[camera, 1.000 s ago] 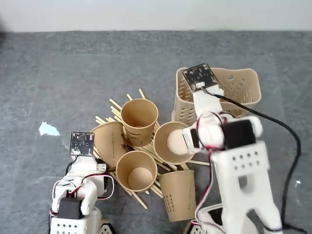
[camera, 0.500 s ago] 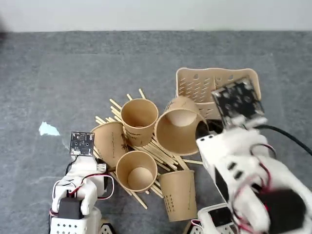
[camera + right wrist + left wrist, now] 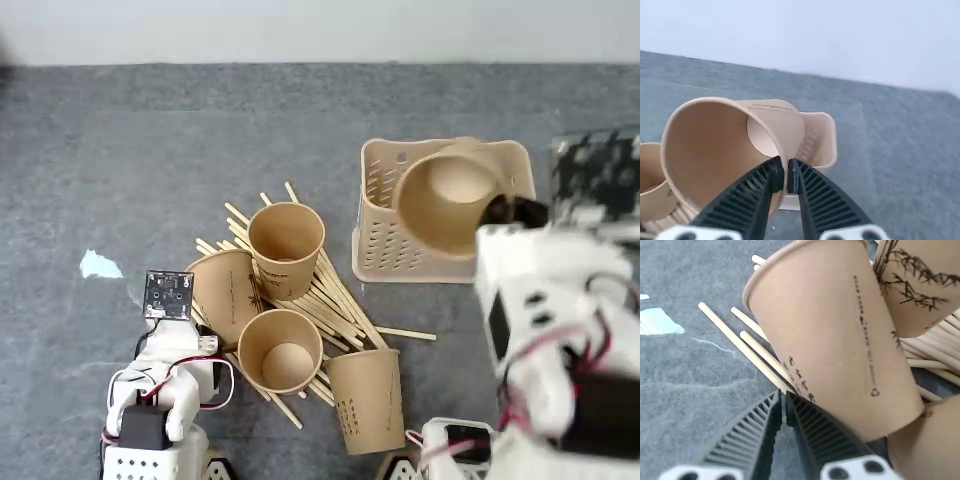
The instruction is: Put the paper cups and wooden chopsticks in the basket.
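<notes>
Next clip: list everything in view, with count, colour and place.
table: one, grey, under everything
basket: one, beige, on the table
chopsticks: a pile, pale wood, beside the basket
loose cups: four, tan, two mouth-up and two on their sides, on the chopsticks
held cup: one, tan, tilted above the basket
scrap: one, light blue, on the table apart from the pile
left tool: shut, by a lying cup
right tool: shut on the held cup's wall

White arms (image 3: 170, 395), blk ribbed hands (image 3: 783, 396), red/blk wires (image 3: 226, 378)
</notes>
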You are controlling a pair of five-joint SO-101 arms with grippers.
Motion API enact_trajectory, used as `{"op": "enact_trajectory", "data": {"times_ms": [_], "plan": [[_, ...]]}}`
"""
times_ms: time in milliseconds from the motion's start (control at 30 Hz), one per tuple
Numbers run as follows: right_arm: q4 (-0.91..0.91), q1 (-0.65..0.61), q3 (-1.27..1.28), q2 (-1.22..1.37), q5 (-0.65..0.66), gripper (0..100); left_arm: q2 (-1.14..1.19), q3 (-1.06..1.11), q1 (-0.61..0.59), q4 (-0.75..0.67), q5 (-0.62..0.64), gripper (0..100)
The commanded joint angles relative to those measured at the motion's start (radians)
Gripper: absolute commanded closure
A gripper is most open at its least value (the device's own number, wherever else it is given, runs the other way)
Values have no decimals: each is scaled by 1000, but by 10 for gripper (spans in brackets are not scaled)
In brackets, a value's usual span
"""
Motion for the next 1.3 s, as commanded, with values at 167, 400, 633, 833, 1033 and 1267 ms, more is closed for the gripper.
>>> {"op": "enact_trajectory", "data": {"times_ms": [167, 400, 633, 833, 1033, 1267], "plan": [[-35, 73, -40, 203, -98, 991, -11, -7, 0, 6, 3, 987], [-35, 73, -43, 349, -203, 932, -11, -7, 0, 6, 3, 987], [-24, 67, -97, 326, -242, 779, -11, -7, 0, 6, 3, 987], [-24, 65, -176, 271, -236, 847, -11, -7, 0, 6, 3, 987], [4, 50, -172, 275, -236, 852, -11, -7, 0, 6, 3, 987], [-13, -119, -170, 303, -236, 853, -11, -7, 0, 6, 3, 987]]}}
